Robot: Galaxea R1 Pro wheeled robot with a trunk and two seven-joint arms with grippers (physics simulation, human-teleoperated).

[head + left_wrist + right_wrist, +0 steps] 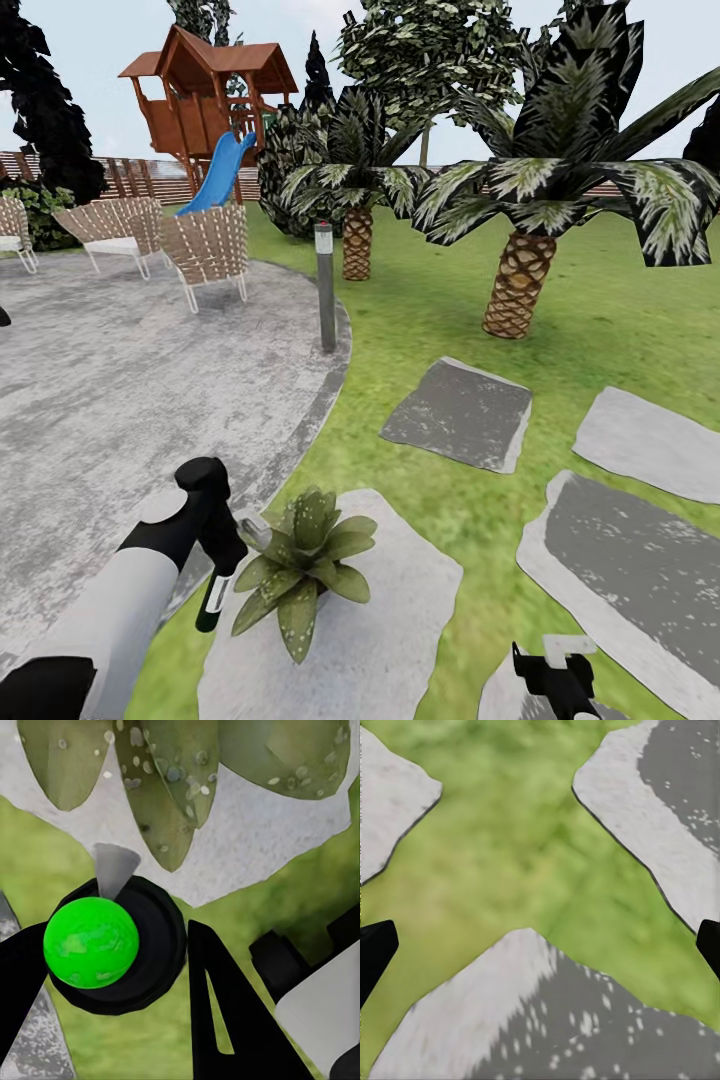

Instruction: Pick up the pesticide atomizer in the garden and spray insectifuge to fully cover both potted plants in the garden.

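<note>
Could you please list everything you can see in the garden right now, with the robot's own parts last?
Potted plant: one, speckled green, on a pale stepping stone beside the left gripper.
Pesticide atomizer: one, dark with white label, in the left gripper.
Stepping stones: several, grey, on the lawn.
Patio: one, grey, left.
Lamp post: one, grey, at the patio's edge.
Chairs: three, wicker, far side of the patio.
Palms: two, on the lawn.
Playhouse: one, brown, blue slide.
Fence: brown, behind.
Left gripper: black, shut on the atomizer.
Right gripper: black, open, low.
</note>
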